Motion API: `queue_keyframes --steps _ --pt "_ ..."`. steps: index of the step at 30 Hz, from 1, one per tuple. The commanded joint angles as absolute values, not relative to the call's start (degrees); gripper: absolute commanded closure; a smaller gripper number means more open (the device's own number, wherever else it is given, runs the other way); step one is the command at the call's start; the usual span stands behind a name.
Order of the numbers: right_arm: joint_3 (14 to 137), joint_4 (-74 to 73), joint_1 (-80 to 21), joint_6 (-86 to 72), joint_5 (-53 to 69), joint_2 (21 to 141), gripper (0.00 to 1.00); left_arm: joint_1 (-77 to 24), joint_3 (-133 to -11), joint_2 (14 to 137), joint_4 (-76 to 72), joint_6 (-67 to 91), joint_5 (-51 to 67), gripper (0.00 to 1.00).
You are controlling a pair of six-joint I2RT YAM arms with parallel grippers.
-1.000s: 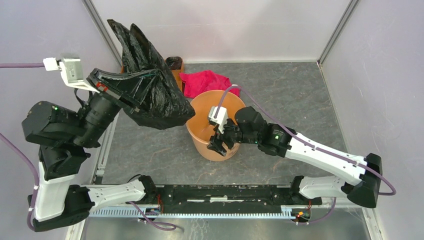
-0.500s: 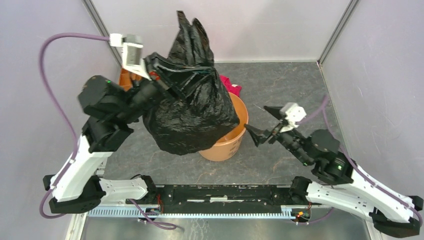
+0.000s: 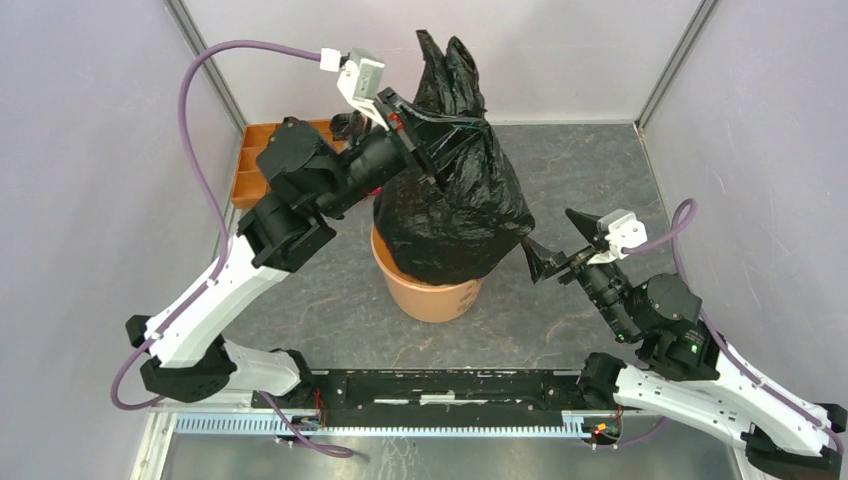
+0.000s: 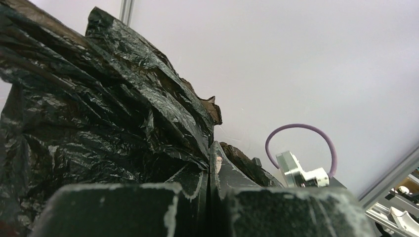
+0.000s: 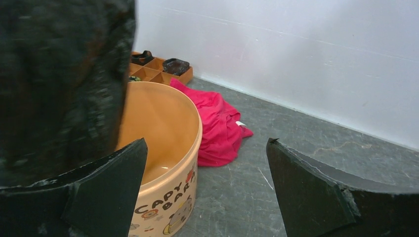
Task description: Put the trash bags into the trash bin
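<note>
A wrinkled glossy black trash bag (image 3: 455, 205) hangs from my left gripper (image 3: 425, 135), which is shut on its upper part. The bag's bulging bottom sits over the mouth of the light-orange trash bin (image 3: 430, 293) and hides most of its opening. In the left wrist view the jaws are pressed together on the black film (image 4: 123, 123). My right gripper (image 3: 555, 242) is open and empty, just right of the bin and bag. In the right wrist view the bin (image 5: 168, 143) is at the left, with the blurred bag (image 5: 59, 84) above it.
A red-pink cloth (image 5: 217, 126) lies on the floor behind the bin. A flat orange compartment tray (image 3: 255, 160) sits at the back left; it also shows in the right wrist view (image 5: 158, 66). White walls enclose the grey floor (image 3: 600, 180).
My left arm has swung the bag rightward from the back left to over the bin. My right gripper has drawn back from the bin to the right, open.
</note>
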State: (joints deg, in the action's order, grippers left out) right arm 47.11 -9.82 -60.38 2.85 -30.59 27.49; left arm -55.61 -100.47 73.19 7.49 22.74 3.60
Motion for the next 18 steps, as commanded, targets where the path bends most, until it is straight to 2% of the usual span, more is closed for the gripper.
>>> queue_keyframes --steps 1,4,13,18 --pt "46.9 -9.7 -60.6 2.4 -32.0 27.7 0.02 -55.5 -105.2 75.4 4.5 24.1 4.7 0.98" --pt "46.6 -9.8 -60.6 2.5 -32.5 27.1 0.02 -55.4 -102.7 74.1 4.6 23.7 2.4 0.98" --pt "46.1 -8.1 -60.6 3.9 -34.1 27.1 0.02 -55.4 -85.0 62.1 8.3 26.6 -9.4 0.98" --pt "46.8 -7.1 -60.6 5.1 -33.6 29.5 0.02 -55.4 -85.1 57.6 14.6 26.2 -15.9 0.98"
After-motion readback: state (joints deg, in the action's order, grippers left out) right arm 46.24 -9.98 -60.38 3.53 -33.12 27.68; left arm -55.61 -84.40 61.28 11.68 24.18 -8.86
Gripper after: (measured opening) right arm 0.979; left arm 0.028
